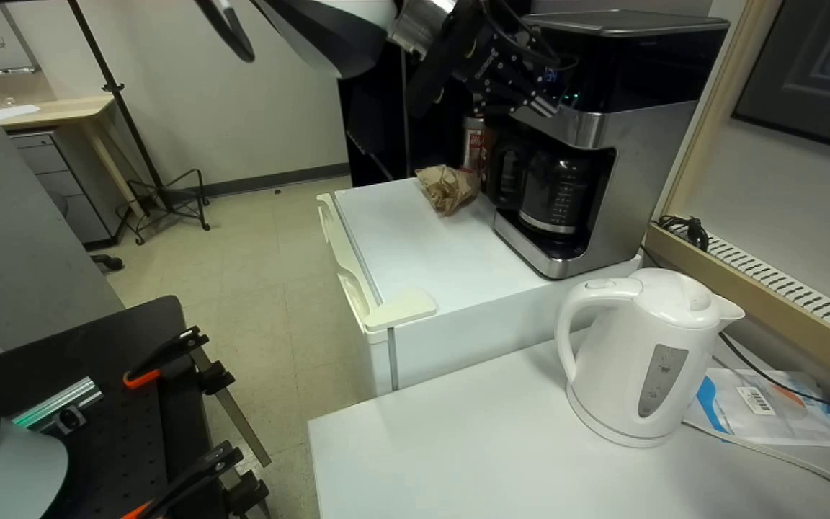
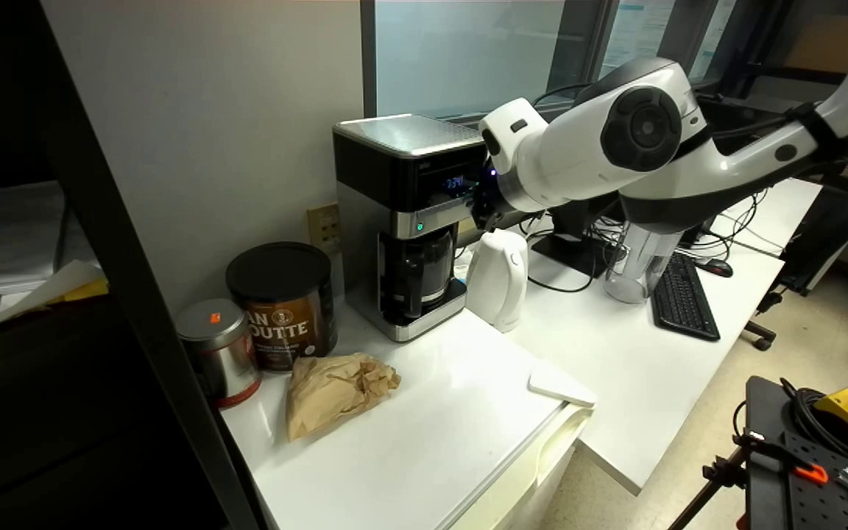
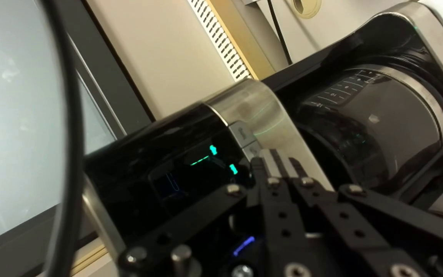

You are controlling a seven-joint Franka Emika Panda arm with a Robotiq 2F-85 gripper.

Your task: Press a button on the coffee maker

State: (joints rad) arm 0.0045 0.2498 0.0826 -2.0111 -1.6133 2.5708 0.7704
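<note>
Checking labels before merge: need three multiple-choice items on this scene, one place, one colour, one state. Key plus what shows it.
1. What does the crumpled paper bag lie on?
A) the keyboard
B) the white surface that bears the coffee maker
C) the floor

2. What colour is the kettle?
A) red
B) black
C) white

3. How does the gripper stand?
A) shut
B) wide open
C) clamped on the kettle's handle

Key:
1 B: both exterior views show the bag lying on that surface.
2 C: its body and handle look white in both exterior views.
3 A: in the wrist view its fingers lie close together, in front of the coffee maker's silver band; whether they touch it can't be told.
</note>
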